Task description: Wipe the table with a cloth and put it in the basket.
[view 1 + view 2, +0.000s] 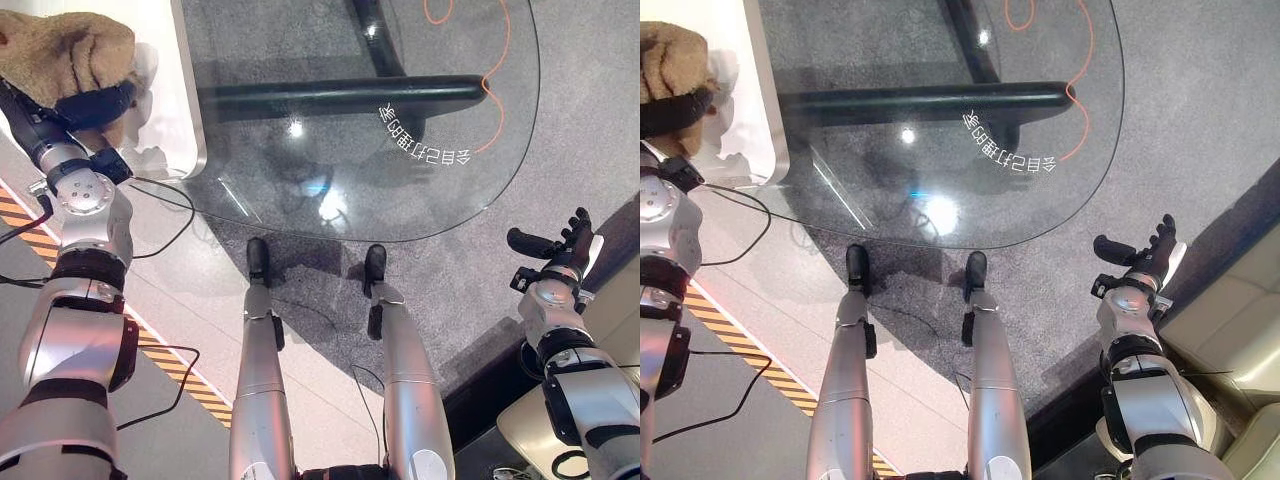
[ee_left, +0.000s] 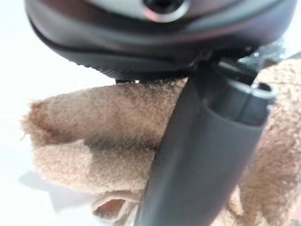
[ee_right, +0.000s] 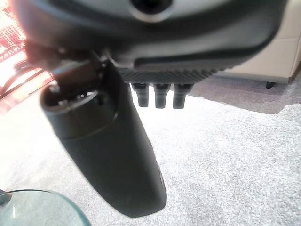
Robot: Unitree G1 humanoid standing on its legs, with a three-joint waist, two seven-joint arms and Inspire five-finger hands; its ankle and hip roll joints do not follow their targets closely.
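Observation:
A tan fluffy cloth (image 1: 55,50) is bunched at the far left over a white surface (image 1: 175,90). My left hand (image 1: 92,105) is shut on the cloth, its thumb (image 2: 202,155) lying across the pile; the fingers are hidden behind the cloth (image 2: 94,136). In the right eye view the cloth (image 1: 668,62) sits at the upper left corner. My right hand (image 1: 560,245) hangs open off to the right of the glass table, above grey carpet, with nothing in it. Its thumb (image 3: 113,155) and fingers (image 3: 156,96) are straight.
The rounded glass tabletop (image 1: 400,170) takes up the middle, with a dark tube frame (image 1: 340,95) beneath it and an orange cable (image 1: 497,70) seen through it. Yellow-black floor tape (image 1: 170,360) runs at the lower left. A beige sofa (image 1: 1230,330) stands at the right.

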